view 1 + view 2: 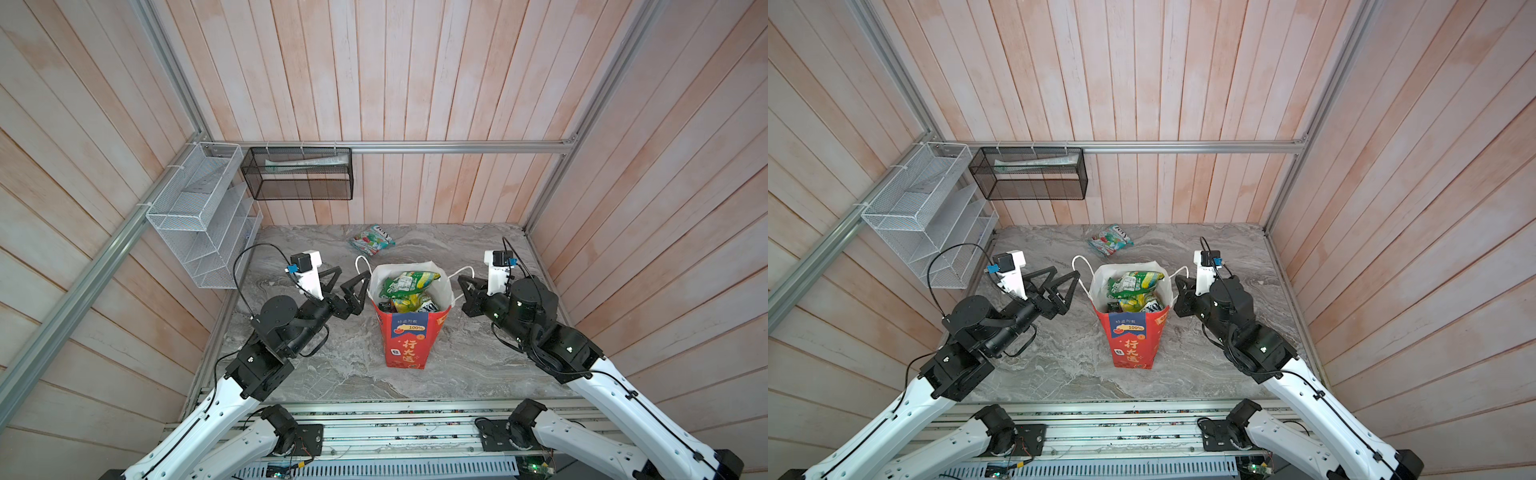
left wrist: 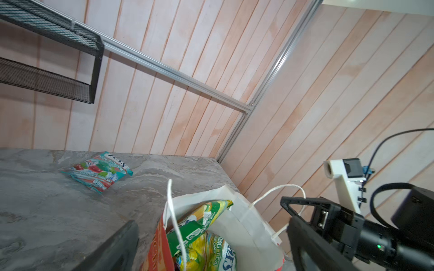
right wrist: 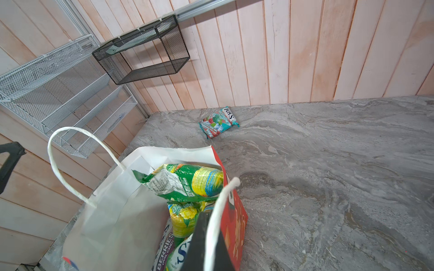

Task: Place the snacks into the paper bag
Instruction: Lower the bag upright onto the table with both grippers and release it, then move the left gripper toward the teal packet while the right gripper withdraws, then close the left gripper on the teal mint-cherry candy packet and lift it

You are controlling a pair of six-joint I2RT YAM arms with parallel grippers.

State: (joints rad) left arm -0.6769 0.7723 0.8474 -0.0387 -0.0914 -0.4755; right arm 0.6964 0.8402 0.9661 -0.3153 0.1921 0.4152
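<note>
Snack pouches of glossy plastic [image 1: 409,284], green, yellow and one purple, are seen heaped inside a tall red paper bag [image 1: 405,336] with a white lining, a blue panel and yellow characters. The bag stands upright in the middle of a grey marbled tabletop [image 1: 311,365]. One pouch lies outside it: a flat teal and red packet [image 1: 371,240] lettered "FOX'S", well behind the bag and near the wooden back wall. The bag looks nearly full, with the topmost green pouch reaching its rim, so the task is judged almost done.

The left gripper [image 1: 354,273] is held just beside the bag's mouth. Its fingers [image 2: 112,248] are spread wide with nothing between them, so it is free to be sent for the teal packet. The right gripper [image 1: 462,283] is set at the opposite rim. Its fingers [image 3: 202,239] are pressed together on a white cord handle [image 3: 218,211], apparently so that the bag is steadied and its mouth held open.
</note>
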